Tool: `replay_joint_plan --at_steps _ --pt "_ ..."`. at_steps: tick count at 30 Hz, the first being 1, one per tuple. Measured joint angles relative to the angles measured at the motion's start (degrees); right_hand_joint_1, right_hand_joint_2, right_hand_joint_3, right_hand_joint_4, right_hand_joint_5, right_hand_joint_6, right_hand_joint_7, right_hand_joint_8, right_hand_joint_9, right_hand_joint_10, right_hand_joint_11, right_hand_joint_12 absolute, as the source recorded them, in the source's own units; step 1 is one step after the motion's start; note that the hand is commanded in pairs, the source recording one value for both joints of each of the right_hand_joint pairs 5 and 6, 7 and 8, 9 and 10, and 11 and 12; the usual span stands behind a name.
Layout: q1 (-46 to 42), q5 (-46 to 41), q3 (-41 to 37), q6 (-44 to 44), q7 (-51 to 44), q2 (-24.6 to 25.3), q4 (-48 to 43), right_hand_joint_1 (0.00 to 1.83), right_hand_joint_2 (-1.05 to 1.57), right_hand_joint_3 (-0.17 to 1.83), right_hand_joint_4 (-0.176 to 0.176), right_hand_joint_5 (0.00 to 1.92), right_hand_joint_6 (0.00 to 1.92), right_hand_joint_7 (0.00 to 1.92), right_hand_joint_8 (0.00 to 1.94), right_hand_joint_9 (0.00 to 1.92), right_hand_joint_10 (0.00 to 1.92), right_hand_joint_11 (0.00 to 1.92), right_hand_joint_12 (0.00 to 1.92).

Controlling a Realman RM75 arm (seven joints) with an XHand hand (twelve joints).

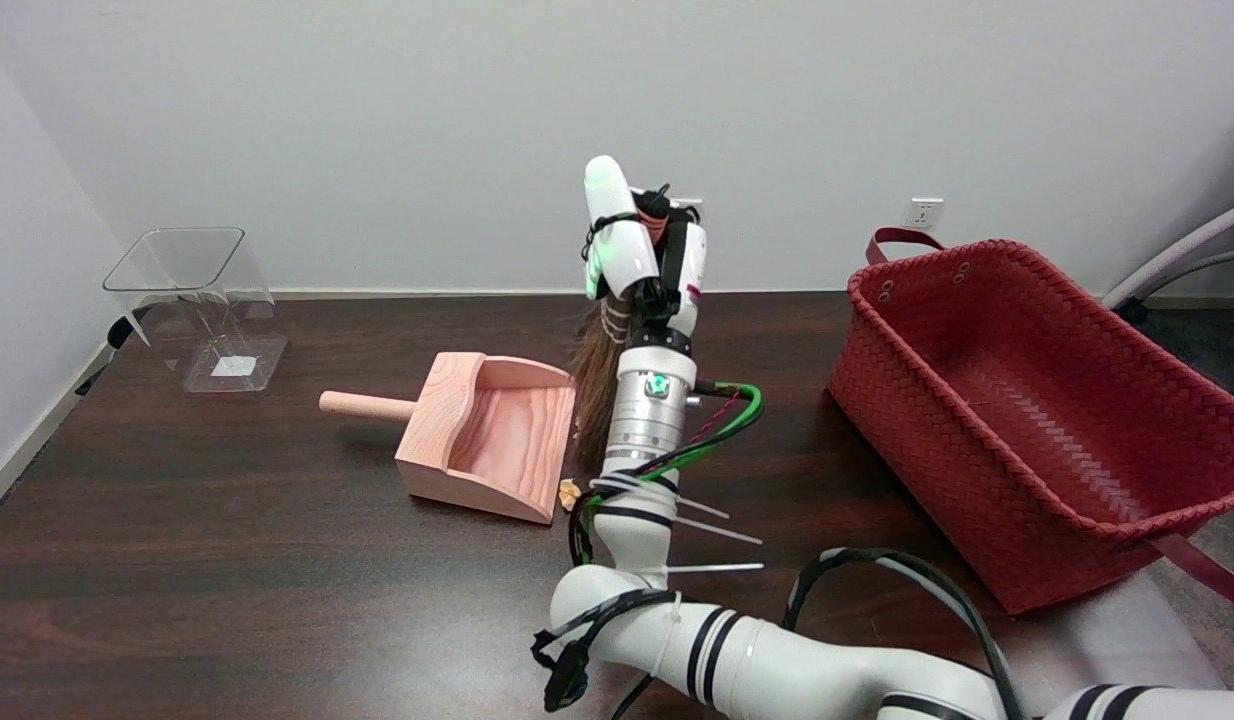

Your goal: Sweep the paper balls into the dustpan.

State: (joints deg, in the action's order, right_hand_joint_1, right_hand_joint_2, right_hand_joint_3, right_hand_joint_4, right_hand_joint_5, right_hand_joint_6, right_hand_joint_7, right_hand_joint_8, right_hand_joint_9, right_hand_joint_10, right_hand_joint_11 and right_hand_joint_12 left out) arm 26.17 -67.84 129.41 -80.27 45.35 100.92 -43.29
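A pink wooden dustpan (487,435) lies on the dark table, handle to the left, mouth to the right. My right hand (642,255) is raised behind the mouth and grips a small broom by its handle. The broom's brown bristles (594,385) hang down at the dustpan's open right edge. One paper ball (569,490) shows on the table by the pan's near right corner. The bristles and my wrist hide any other paper balls.
A large red woven basket (1037,400) fills the right side of the table. A clear plastic bin (199,305) stands at the far left corner. My arm (737,650) crosses the lower middle of the view.
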Motion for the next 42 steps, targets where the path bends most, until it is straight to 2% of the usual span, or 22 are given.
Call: replay_joint_plan --at_steps 20,42 --pt "-0.48 5.34 0.25 12.02 -11.63 -3.44 -1.46 0.7 1.57 -0.15 0.0 1.92 1.92 1.92 1.92 1.92 1.92 1.92 1.92" --pt "0.17 8.67 0.83 19.75 -22.71 -2.66 3.45 0.69 1.57 -0.03 0.0 1.92 1.92 1.92 1.92 1.92 1.92 1.92 1.92"
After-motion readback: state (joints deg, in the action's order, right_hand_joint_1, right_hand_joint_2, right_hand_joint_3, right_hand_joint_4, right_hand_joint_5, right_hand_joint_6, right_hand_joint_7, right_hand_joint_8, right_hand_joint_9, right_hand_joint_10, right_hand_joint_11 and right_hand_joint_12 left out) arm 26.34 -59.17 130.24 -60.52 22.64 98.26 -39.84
